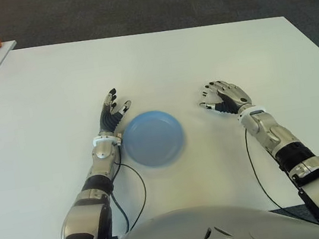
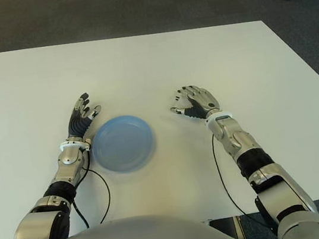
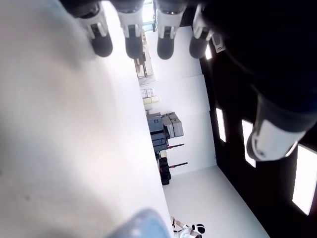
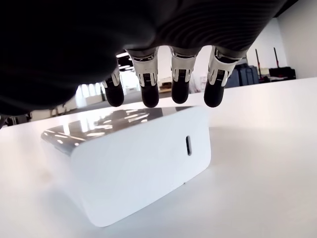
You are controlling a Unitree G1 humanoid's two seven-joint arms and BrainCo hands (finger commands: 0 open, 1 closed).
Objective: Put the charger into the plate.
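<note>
Nearest in, the blue plate (image 1: 152, 137) sits bare on the white surface (image 1: 198, 53), nothing in it yet — so the whole job is ahead. Just left of it the left hand (image 1: 113, 115) shows with fingers spread, holding nothing. To the right, the right hand (image 1: 223, 98) arches over the white charger (image 4: 133, 161), which sits on the surface under the fingertips (image 4: 148, 96) — loosely curled, not clamped, so grasp, carry and drop all remain.
</note>
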